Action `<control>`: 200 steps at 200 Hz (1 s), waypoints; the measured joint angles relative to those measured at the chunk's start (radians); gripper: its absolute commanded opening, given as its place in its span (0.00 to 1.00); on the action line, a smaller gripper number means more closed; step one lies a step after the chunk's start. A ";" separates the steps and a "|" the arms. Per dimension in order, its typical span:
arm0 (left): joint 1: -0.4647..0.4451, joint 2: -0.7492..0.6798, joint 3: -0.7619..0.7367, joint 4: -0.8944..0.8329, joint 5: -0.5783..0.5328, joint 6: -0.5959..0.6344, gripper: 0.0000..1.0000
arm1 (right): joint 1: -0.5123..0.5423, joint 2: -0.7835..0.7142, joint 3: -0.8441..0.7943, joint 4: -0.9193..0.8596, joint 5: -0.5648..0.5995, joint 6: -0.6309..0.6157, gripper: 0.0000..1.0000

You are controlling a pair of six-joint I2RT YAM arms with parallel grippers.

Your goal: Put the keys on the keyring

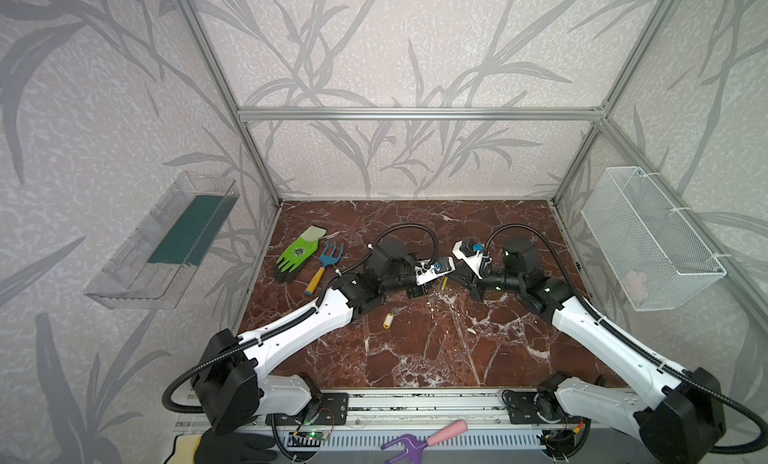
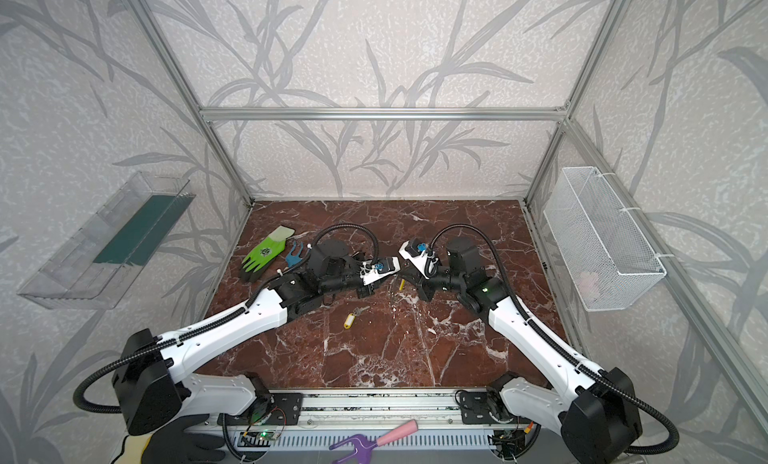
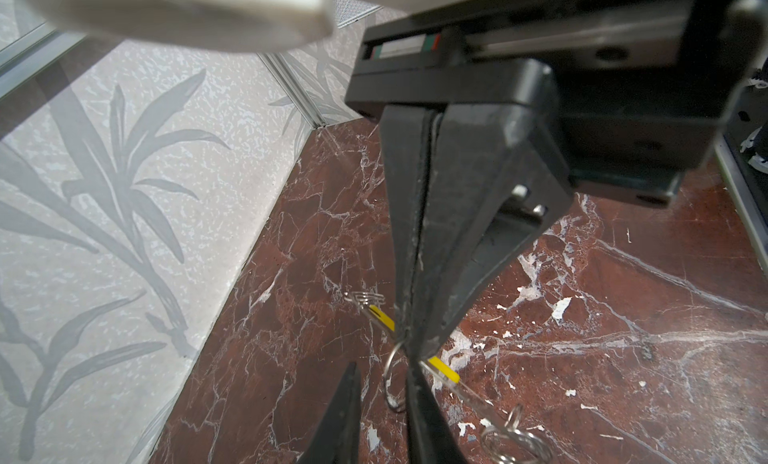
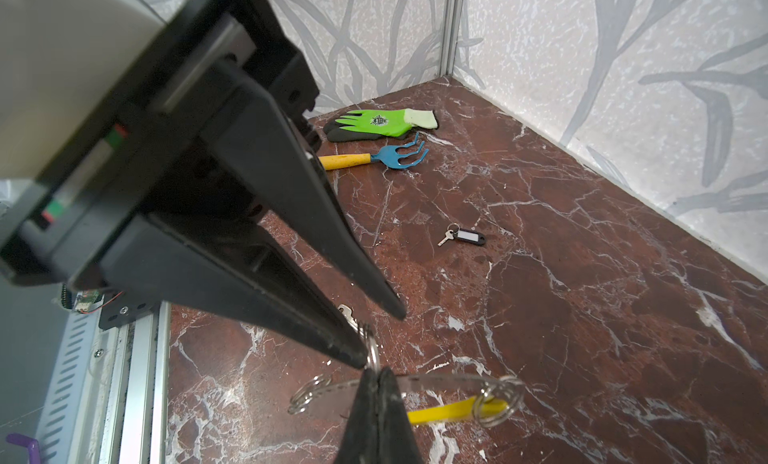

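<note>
Honestly, your biggest risk is the crowding at the tips. Your right claw (image 3: 415, 343) is pressed together on the keyring (image 4: 444, 412). It pinches the thin rim and holds the loop above the desk (image 1: 436, 358), well apart from the green glove (image 1: 299, 254), out toward the desk's middle. Your left claw (image 4: 381, 337) has its fingers a little spread, with a small wire ring (image 4: 372, 350) between them, right at the keyring's rim. I cannot tell whether that ring is gripped.

The two claws' tips nearly touch. I think any squeeze or sideways tug by the left one could twist the loop out of that narrow pinch, or knock finger against finger. A dropped loop would likely slide on the polished stone.

Neither key looks threaded yet. The key with the black fob (image 4: 461, 237) lies flat on the desk between the glove and the keyring. The key with the yellow tag (image 1: 389, 320) also lies flat, well apart from the glove and nearer your arm bases. Both sit flush with the stone, so a claw coming down on them could skid them away or scrape the desk.
</note>
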 measured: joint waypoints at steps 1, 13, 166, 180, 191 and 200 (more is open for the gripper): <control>0.000 0.000 0.000 0.000 0.000 -0.002 0.16 | 0.000 0.000 0.000 0.000 0.000 0.000 0.00; -0.001 0.004 0.008 -0.003 0.003 -0.002 0.11 | 0.000 0.000 0.000 0.001 0.000 0.000 0.00; 0.005 0.005 0.010 0.041 0.078 -0.066 0.00 | -0.004 -0.069 -0.071 0.106 0.020 -0.015 0.25; 0.010 0.004 -0.009 0.076 0.109 -0.095 0.00 | -0.016 -0.093 -0.113 0.160 0.001 0.001 0.27; 0.014 0.002 -0.026 0.108 0.127 -0.121 0.00 | -0.029 -0.111 -0.148 0.207 -0.019 0.021 0.29; 0.019 -0.001 -0.043 0.135 0.142 -0.141 0.00 | -0.040 -0.123 -0.174 0.243 -0.034 0.035 0.29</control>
